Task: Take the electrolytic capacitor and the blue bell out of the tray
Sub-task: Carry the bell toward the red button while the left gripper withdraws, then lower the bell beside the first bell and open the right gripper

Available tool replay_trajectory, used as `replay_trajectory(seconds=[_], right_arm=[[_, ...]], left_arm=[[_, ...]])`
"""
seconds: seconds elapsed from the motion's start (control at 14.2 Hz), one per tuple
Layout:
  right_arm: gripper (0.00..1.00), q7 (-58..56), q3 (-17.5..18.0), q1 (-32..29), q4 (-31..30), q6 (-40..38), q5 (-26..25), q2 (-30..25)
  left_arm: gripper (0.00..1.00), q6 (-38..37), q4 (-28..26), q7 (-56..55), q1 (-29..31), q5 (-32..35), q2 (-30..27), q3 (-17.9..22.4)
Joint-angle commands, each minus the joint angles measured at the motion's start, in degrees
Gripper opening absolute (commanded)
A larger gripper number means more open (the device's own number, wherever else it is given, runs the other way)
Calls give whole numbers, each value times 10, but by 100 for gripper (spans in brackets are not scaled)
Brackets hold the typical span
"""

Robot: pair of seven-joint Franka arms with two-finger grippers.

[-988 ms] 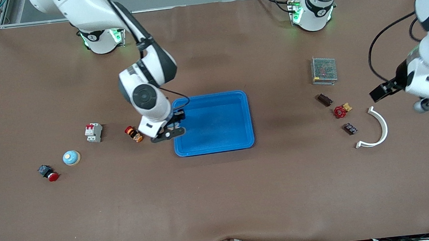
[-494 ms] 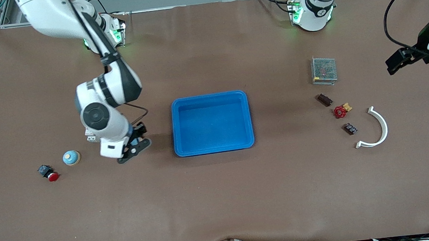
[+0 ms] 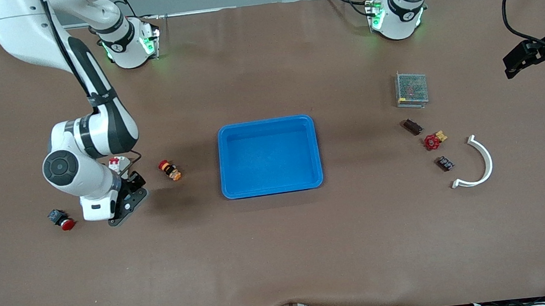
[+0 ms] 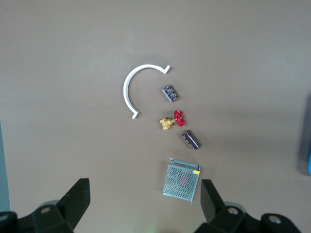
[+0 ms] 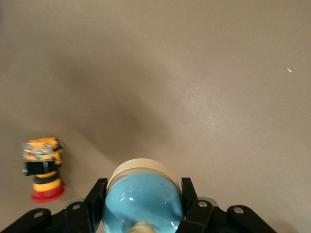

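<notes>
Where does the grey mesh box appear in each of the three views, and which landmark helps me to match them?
Front view: grey mesh box, toward the left arm's end of the table.
Left wrist view: on the table, near small parts.
Right wrist view: not in it.
Landmark: white curved piece, in front and left wrist views only.

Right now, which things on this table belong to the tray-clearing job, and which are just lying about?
Job: blue tray, empty; blue bell, held by the right gripper over the table at the right arm's end. I cannot pick out the capacitor.

Lying about: breaker, yellow-red button, red button, mesh box, red valve knob, white arc. The left gripper waits open over the left arm's end.
</notes>
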Motion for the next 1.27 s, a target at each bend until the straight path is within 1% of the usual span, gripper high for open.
replay_trajectory(seconds=[0.0,0.14,0.49,0.92,0.99,1.06,1.13,1.2], right_arm=[[48,-16,10,-10,-24,51,-3,13],[48,-17,11,-11,-36,81,-2,29],[48,-16,13,-11,-44,116,-1,58],[49,-16,15,-11,-44,138,3,76],[52,-16,15,-11,-43,138,3,76],[65,-15,16,-11,-43,138,3,76],[100,-15,16,-12,-42,138,4,76],[100,-14,16,-12,-42,137,8,76]], left_arm=[[100,-11,-6,10,-8,-12,-12,3],[100,-11,-6,10,-8,-13,-12,2],[100,-6,-7,10,-7,-29,-11,2],[100,-6,-6,10,-8,-30,-6,1],[100,-8,-5,10,-8,-30,-7,0],[100,-10,-6,11,-6,-30,-9,0],[100,-10,-5,11,-5,-30,-9,0],[100,-10,-5,11,-6,-30,-9,0]])
